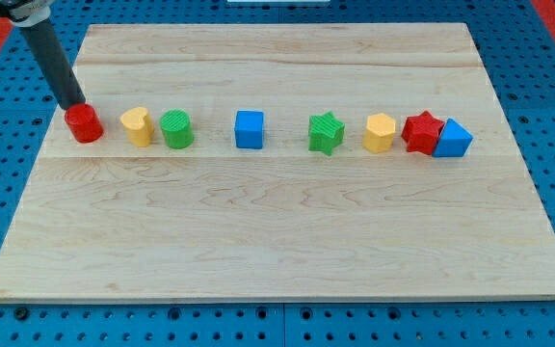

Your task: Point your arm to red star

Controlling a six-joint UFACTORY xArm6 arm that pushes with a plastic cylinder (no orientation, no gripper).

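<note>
Nearest the camera, only the bare near half of the wooden counter [277,241] is seen; every block sits in one row across its middle. From left to right the row is made up of a red cylinder [84,124], a yellow heart-shaped block [137,126], a green cylinder [176,129], a blue cube [250,129], a green star [326,133], a yellow hexagonal block [380,133], the red star [422,132] and a blue block [453,139], whose exact shape cannot be made out.

No jaws are fitted, so nothing is held; the arm ends in a dark rod, and my tip [72,104] is placed at the far left, touching or just beside the far edge of the red cylinder.

The red star is found near the right end of the row, touching the blue block and just beside the yellow hexagonal block. It lies well apart from my tip, almost straight to the right and slightly nearer. A long rightward move is judged necessary, best kept clear of the row.

No brands, labels or writing can be read.
</note>
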